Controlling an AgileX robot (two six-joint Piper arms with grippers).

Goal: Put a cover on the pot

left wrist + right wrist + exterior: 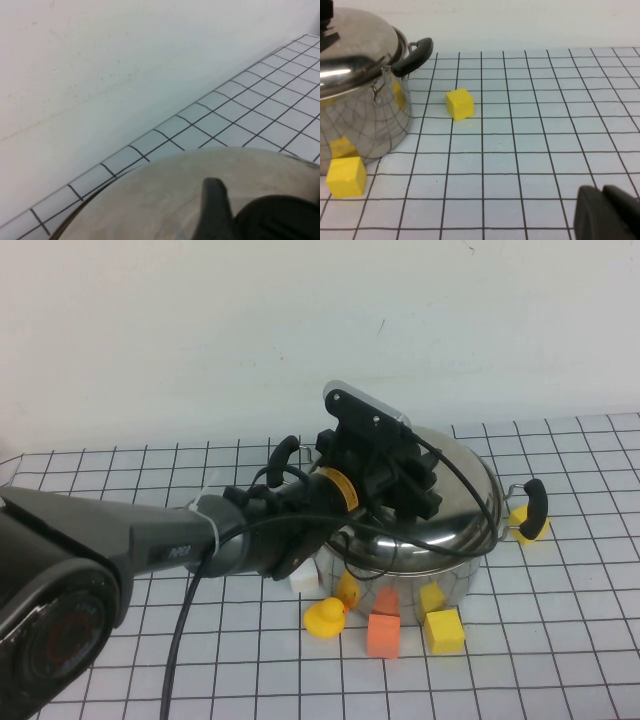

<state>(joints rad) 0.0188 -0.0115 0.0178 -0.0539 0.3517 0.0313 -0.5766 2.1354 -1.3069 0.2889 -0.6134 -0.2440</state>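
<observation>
The shiny steel pot (440, 575) with black side handles (535, 502) stands mid-table. It also shows in the right wrist view (365, 125). The domed steel lid (470, 490) rests on top of it. My left gripper (405, 485) reaches over the pot from the left and is open at the lid's black knob (280, 220). One finger (215, 200) shows beside the knob above the lid's dome (150, 200); the other finger is hidden. My right gripper (602, 212) is shut and empty, low over the table to the pot's right, out of the high view.
A yellow duck (325, 618), an orange block (384, 635), a yellow block (444, 630) and a white block (303, 578) lie at the pot's front. Another yellow block (530, 528) lies by the right handle. The white wall runs behind.
</observation>
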